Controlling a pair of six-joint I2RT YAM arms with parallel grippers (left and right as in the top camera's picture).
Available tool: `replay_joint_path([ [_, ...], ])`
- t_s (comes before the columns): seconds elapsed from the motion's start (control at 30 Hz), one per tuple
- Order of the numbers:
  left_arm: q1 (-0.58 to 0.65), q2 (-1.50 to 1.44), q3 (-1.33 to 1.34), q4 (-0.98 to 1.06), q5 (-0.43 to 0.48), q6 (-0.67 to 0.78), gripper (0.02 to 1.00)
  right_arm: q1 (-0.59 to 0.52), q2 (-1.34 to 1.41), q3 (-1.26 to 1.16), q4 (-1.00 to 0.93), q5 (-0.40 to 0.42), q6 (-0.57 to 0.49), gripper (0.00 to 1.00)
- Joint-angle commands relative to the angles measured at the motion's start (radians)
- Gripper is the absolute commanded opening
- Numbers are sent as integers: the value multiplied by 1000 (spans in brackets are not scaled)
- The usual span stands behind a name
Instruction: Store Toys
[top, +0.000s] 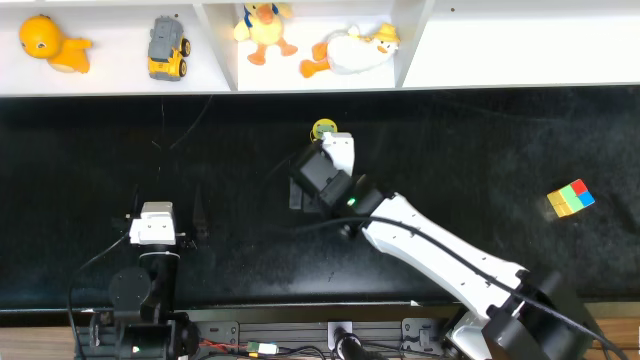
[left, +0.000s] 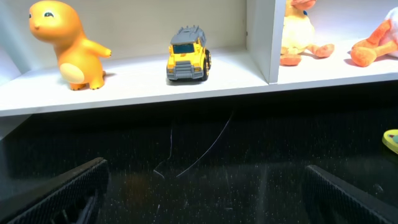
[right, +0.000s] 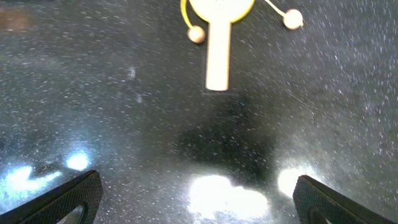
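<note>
Two plush toys (top: 265, 30); four hard toys (top: 168, 48)

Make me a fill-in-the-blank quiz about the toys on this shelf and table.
1. The truck beside the orange dinosaur is mostly ____.
2. The right gripper is open near the rattle drum's wooden ____.
3. The multicoloured cube lies on the ____ table.
Missing words: yellow; handle; black.

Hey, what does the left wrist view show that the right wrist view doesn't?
Left wrist: a white shelf with an orange dinosaur toy, a yellow toy truck and a plush duck. Right wrist: the pellet drum, its wooden handle and beads. Both: the black table; a yellow sliver at the left wrist view's edge may be that drum.
</note>
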Motion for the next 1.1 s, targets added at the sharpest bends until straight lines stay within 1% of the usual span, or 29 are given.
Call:
replay_joint_path([
  [0.03, 6, -11, -1, -5, -8, 15, 998, -29, 10, 24, -16, -51, 3, 993],
  [0.3, 6, -11, -1, -5, -8, 15, 998, -34, 106, 24, -10, -64, -60, 996],
  [0.43, 6, -11, -1, -5, -8, 15, 998, -34, 139, 27, -27, -59, -61, 996],
  [0.7, 6, -11, -1, -5, -8, 15, 996, -36, 140, 62, -76, 2, -71, 996],
  [0.77, 6, -11, -1, -5, -8, 15, 998, -39, 140, 75, -76, 9, -95, 996],
  [0.97, 6, -11, -1, -5, -8, 15, 998, -39, 140, 91, -66, 73, -109, 996],
  [1.03, 6, -11, -1, -5, -8, 15, 998, -40, 141, 91, -54, 79, -112, 993],
  [1.1, 6, -11, -1, -5, -8, 15, 998, -47, 141, 91, -37, 79, -140, 993],
])
